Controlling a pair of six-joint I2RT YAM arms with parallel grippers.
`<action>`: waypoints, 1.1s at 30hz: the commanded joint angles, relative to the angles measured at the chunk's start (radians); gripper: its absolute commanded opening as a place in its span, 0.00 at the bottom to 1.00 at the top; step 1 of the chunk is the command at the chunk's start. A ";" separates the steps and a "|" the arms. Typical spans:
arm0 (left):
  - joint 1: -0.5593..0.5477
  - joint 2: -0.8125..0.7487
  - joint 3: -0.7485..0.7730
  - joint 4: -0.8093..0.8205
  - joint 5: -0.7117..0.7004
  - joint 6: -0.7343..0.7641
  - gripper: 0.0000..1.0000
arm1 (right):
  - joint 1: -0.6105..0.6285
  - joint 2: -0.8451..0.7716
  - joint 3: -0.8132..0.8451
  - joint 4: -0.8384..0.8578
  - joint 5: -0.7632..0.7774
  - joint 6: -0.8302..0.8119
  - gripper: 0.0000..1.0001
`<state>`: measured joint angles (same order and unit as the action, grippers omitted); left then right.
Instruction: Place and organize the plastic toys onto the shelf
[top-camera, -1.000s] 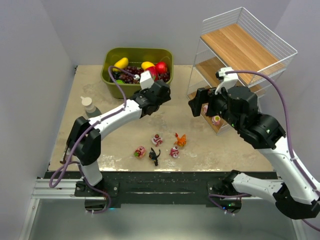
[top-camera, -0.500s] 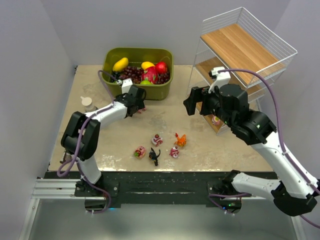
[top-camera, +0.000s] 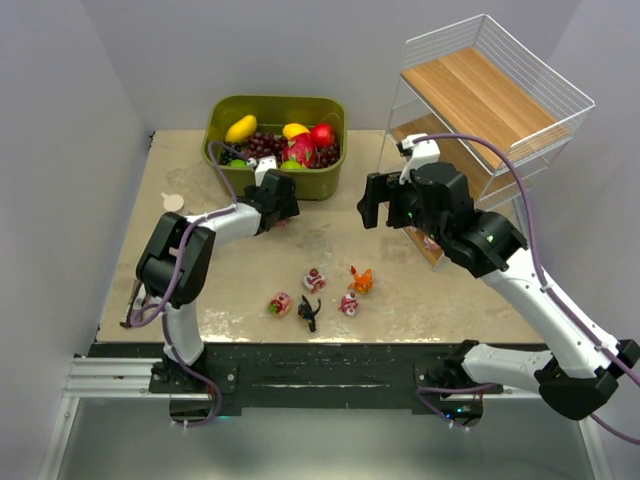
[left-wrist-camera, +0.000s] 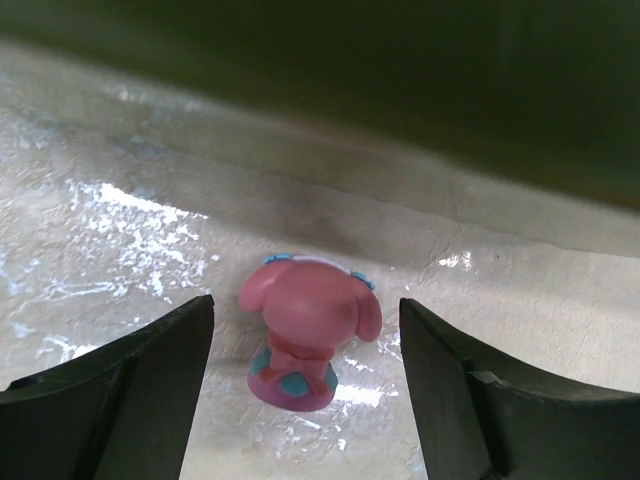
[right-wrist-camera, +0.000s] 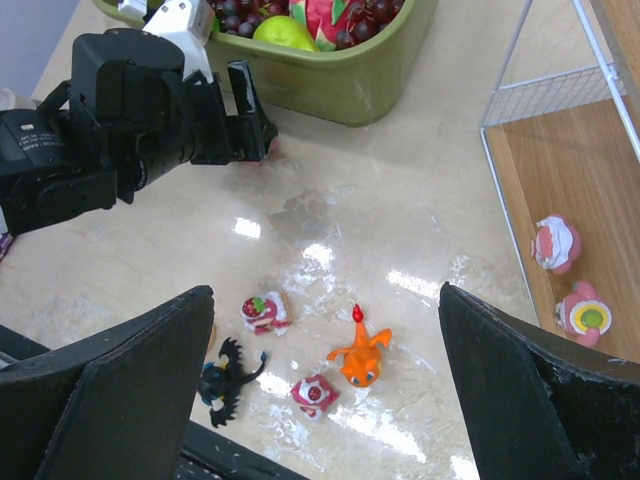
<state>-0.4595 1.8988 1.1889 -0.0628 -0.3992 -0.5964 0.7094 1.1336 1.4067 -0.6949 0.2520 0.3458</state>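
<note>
Two arms (top-camera: 225, 222) stretch far over the table (top-camera: 200, 290). The left gripper (top-camera: 280, 208) sits low by the green bin's (top-camera: 318, 182) near wall, jaws parted around a pink figurine (left-wrist-camera: 305, 335) without touching it. The right gripper (top-camera: 376, 203) hangs raised, spread wide, left of the shelf (top-camera: 480, 90). Five toys (top-camera: 361, 281) cluster by the near edge.

A pink toy (left-wrist-camera: 308, 335) with a red bow stands low-centre on the glossy surface (left-wrist-camera: 120, 210). The left hand's (left-wrist-camera: 305, 302) dark fingers (left-wrist-camera: 130, 400) flank it without touching; a green bin wall (left-wrist-camera: 400, 90) fills the top.
</note>
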 joint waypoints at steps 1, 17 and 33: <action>0.016 0.023 -0.011 0.093 0.030 0.012 0.79 | 0.002 0.003 0.018 0.031 0.027 -0.022 0.97; 0.016 0.016 -0.123 0.121 0.085 -0.051 0.63 | 0.001 -0.009 0.005 0.025 0.027 -0.033 0.97; 0.004 -0.035 -0.224 0.161 0.114 -0.052 0.71 | 0.001 -0.015 -0.006 0.026 0.009 -0.027 0.97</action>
<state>-0.4538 1.8736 1.0054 0.1547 -0.3180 -0.6327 0.7094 1.1423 1.4029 -0.6941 0.2680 0.3279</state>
